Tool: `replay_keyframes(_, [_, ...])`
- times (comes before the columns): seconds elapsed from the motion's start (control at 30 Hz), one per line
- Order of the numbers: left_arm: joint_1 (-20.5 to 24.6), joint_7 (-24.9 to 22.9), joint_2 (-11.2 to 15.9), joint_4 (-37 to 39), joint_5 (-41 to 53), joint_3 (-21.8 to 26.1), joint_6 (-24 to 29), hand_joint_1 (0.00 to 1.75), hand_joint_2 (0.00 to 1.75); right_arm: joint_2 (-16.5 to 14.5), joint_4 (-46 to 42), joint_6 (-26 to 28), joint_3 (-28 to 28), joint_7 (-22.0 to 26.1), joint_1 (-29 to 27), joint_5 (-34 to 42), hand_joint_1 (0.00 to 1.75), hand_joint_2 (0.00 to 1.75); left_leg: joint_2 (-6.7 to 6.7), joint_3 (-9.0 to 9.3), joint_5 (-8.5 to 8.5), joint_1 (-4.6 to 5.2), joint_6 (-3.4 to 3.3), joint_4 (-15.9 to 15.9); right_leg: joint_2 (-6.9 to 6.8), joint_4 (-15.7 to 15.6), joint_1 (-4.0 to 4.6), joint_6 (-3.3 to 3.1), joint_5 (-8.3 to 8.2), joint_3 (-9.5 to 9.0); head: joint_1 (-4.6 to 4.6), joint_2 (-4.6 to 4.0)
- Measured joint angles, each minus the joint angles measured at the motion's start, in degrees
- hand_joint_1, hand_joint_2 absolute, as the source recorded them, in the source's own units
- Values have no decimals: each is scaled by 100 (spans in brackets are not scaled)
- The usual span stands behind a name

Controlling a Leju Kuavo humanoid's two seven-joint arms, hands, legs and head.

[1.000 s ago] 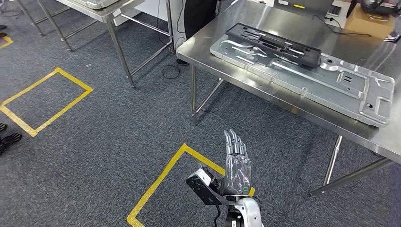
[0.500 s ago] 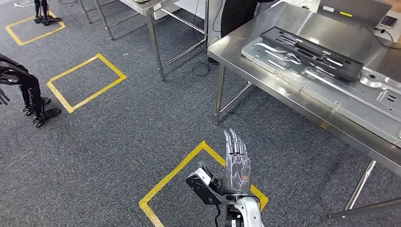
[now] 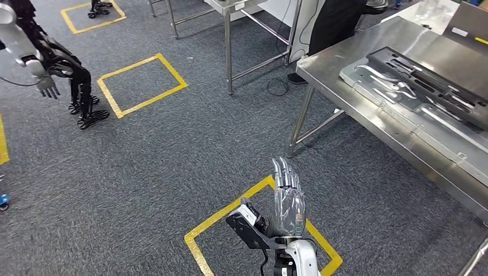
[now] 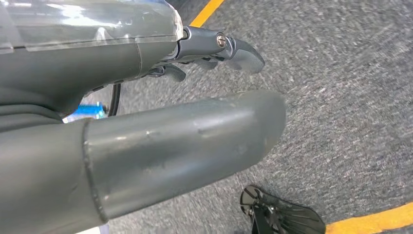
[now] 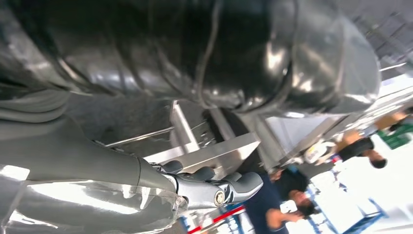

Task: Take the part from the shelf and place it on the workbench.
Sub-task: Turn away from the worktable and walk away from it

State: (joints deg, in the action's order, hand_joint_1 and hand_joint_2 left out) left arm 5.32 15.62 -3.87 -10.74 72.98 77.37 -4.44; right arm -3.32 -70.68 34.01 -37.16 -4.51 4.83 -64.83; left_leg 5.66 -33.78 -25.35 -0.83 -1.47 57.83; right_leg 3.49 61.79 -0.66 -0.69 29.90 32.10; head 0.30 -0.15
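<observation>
Grey carpet (image 3: 172,167) marked with yellow tape squares (image 3: 141,85) runs up to the steel workbench (image 3: 368,109), where the black part (image 3: 429,86) lies on a silver metal plate (image 3: 403,100). From the head, the right hand (image 3: 288,201) is held out open, fingers straight and holding nothing. At the wrist, the left hand (image 4: 146,141) shows its thumb and fingers apart over carpet, also holding nothing.

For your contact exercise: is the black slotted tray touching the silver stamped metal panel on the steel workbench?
Touching. The head view shows the black slotted tray lying on top of the silver stamped metal panel.
</observation>
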Motion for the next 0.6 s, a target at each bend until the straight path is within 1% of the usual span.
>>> replay_keyframes(0.03, [7,0,-5,1,0,0,0,0,0,3,-1,0,0,1,-2,0,0,0,65,-24,10,-9,29,10,119,-225,1,-21,-67,-93,2,0])
replay_keyframes(0.07, [8,0,-10,1,0,0,0,0,0,6,-1,0,0,0,-3,1,0,0,127,-53,24,-21,66,13,189,-313,7,-30,-68,-121,4,0])
replay_keyframes(0.1, [4,0,-7,1,0,0,0,0,0,8,-3,0,0,-1,-3,1,0,0,197,-79,44,-27,110,6,148,-338,18,-30,-74,-122,5,0])
replay_keyframes(0.13, [-6,1,-5,1,0,0,0,0,0,4,-4,0,0,-1,1,1,0,0,246,-98,57,-39,148,-2,73,-363,6,-41,-91,-131,9,0])
replay_keyframes(0.17, [-19,1,-5,1,1,0,0,0,0,-3,-6,0,0,-1,6,1,0,0,188,-121,40,-33,181,26,-5,-403,-6,-59,-112,-150,8,0])
replay_keyframes(0.2, [-24,1,-5,1,1,0,0,0,0,-12,-8,0,0,0,11,0,0,0,52,-173,-33,-26,210,134,-92,-445,-21,-85,-133,-173,4,0])
replay_keyframes(0.23, [-16,1,-2,1,1,0,0,0,0,-21,-10,0,0,1,12,0,0,0,-136,-278,-174,-19,231,364,-188,-479,-34,-108,-150,-190,0,0])
replay_keyframes(0.27, [-4,1,-1,1,1,0,0,0,0,-23,-8,0,0,2,8,0,0,0,-335,-431,-360,-16,253,698,-284,-488,-21,-124,-151,-197,-4,0])
replay_keyframes(0.3, [9,1,2,1,0,0,0,0,0,-25,-6,0,0,2,2,0,0,0,-447,-609,-547,-22,276,1085,-384,-485,-13,-136,-147,-195,-8,0])
replay_keyframes(0.33, [15,1,4,1,1,0,0,0,0,-23,-4,0,0,2,-5,0,0,0,-503,-757,-675,-31,297,1413,-481,-481,-6,-136,-141,-190,-7,0])
replay_keyframes(0.37, [9,1,3,1,1,0,0,0,0,-22,-1,0,0,1,-9,0,0,0,-531,-819,-700,-42,313,1571,-573,-477,-4,-134,-134,-189,-7,0])
replay_keyframes(0.4, [-2,0,3,1,1,0,0,0,0,-22,0,0,0,1,-9,0,0,0,-556,-762,-614,-51,325,1498,-661,-473,-5,-124,-123,-192,-8,0])
replay_keyframes(0.43, [-10,0,6,1,1,0,0,0,0,-22,-1,0,0,1,-7,0,0,0,-606,-587,-444,-58,330,1199,-742,-466,-7,-109,-109,-202,-7,0])
replay_keyframes(0.47, [-12,0,10,1,0,0,0,0,0,-23,-2,0,0,1,-4,0,0,0,-713,-353,-266,-60,330,782,-820,-455,-7,-88,-88,-215,-8,0])
replay_keyframes(0.5, [-5,0,13,1,0,0,0,0,0,-23,-2,0,0,1,-1,0,0,0,-844,-143,-145,-42,309,402,-888,-436,9,-57,-62,-223,-7,0])
replay_keyframes(0.53, [3,1,16,1,0,0,0,0,0,-24,-3,0,0,2,1,0,0,0,-935,-7,-82,-23,275,144,-946,-421,28,-30,-40,-230,-3,0])
replay_keyframes(0.57, [5,1,16,1,0,0,0,0,0,-24,-3,0,0,3,4,0,0,0,-980,44,-79,-3,235,30,-997,-410,50,-6,-24,-236,0,0])
replay_keyframes(0.6, [-1,1,15,1,0,0,0,0,0,-24,-3,0,0,4,7,0,0,0,-950,37,-93,18,190,17,-1047,-406,70,14,-14,-241,4,0])
